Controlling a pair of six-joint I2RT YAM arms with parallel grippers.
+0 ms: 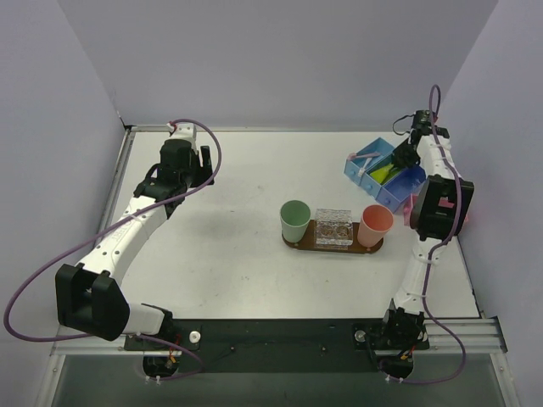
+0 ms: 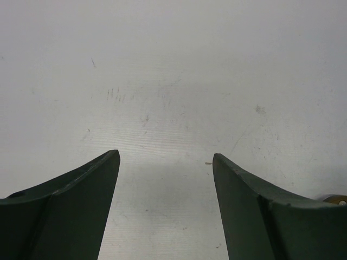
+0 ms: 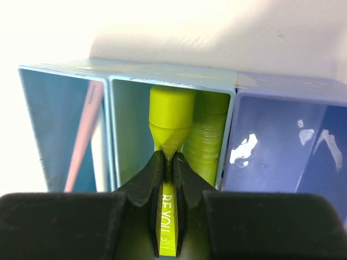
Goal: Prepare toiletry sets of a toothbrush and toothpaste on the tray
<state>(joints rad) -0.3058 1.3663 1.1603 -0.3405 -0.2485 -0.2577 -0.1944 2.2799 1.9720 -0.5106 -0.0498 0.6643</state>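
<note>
My right gripper (image 3: 168,158) is shut on a lime-green toothpaste tube (image 3: 171,122), pinching its flat body over the middle compartment of the blue bin (image 3: 172,85). A second green tube (image 3: 207,142) lies beside it in the same compartment. A pale pink-white toothbrush (image 3: 85,135) leans in the left compartment. In the top view the right gripper (image 1: 405,158) is over the blue bin (image 1: 370,176) at the far right, with green tubes (image 1: 384,172) showing. The dark brown tray (image 1: 293,243) lies mid-table. My left gripper (image 2: 166,158) is open and empty over bare table at the far left (image 1: 204,161).
On the tray stand a mint-green cup (image 1: 295,220), a clear ribbed block (image 1: 334,227) and a salmon cup (image 1: 375,225). A pink box (image 1: 411,206) shows partly behind the right arm. Walls close in the table on the left, back and right.
</note>
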